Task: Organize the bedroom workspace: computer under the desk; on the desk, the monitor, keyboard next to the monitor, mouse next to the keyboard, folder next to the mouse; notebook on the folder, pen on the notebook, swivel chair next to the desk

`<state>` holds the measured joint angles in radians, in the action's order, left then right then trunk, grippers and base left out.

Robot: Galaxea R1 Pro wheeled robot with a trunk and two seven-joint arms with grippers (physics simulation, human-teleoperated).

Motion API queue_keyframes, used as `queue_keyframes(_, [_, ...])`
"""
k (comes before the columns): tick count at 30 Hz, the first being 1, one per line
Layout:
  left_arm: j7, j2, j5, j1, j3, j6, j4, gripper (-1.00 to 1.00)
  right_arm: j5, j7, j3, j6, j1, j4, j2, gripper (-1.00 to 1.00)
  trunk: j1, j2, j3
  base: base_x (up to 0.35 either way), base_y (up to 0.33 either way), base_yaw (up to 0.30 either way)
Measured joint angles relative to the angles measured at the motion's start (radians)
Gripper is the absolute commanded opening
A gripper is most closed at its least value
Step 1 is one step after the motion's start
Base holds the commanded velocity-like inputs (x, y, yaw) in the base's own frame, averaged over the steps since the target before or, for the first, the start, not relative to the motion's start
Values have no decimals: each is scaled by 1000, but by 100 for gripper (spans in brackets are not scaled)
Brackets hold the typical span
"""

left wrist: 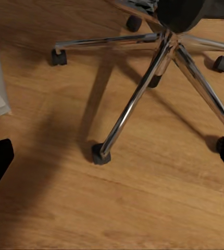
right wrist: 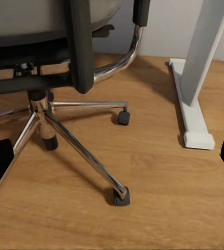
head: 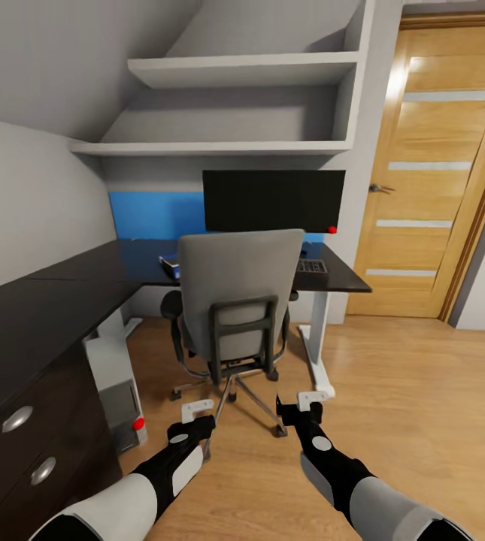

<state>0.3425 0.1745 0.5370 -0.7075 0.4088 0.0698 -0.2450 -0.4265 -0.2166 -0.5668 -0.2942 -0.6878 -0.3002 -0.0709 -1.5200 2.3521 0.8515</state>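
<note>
Both sets of fingers spread wide, empty: left gripper (head: 197, 414), right gripper (head: 309, 403). Ahead of fingers, grey swivel chair (head: 236, 300) at dark bench (head: 137, 267). Best approach slowly, checking seat for folder.

A home study corner in a bedroom.

A dark L-shaped desk (head: 77, 293) with drawers stands under white wall shelves (head: 242, 71), holding a monitor (head: 274, 200) and keyboard (head: 311, 266); a grey swivel chair (head: 236, 300) sits on wood flooring (head: 407, 391) beside a wooden door (head: 438, 188).
</note>
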Motion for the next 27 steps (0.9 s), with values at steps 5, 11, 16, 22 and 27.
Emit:
queue_keyframes(5, [3, 0, 0, 0, 0, 0, 0, 100, 0, 0, 0, -1, 0, -1, 0, 100, 19, -35, -16, -290, 0, 0])
queue_keyframes(11, [7, 0, 6, 0, -3, -3, -6, 100, 1, 0, 1, -1, 0, 0, 1, 100, 43, -77, -35, -30, 0, 0])
queue_keyframes(16, [7, 0, 6, 0, -3, -3, -7, 100, 2, 0, 0, -1, 0, 0, 1, 100, 62, -112, -50, -2, 0, 0])
queue_keyframes(22, [7, 0, 6, 0, -3, -2, -10, 100, 1, -2, 1, 0, 0, 0, 1, 100, 85, -154, -69, 0, 0, 0])
queue_keyframes(27, [6, 0, 8, 0, -4, -3, -1, 100, -3, -5, 2, -3, 0, 35, 4, 100, 104, -189, -85, 0, 0, 0])
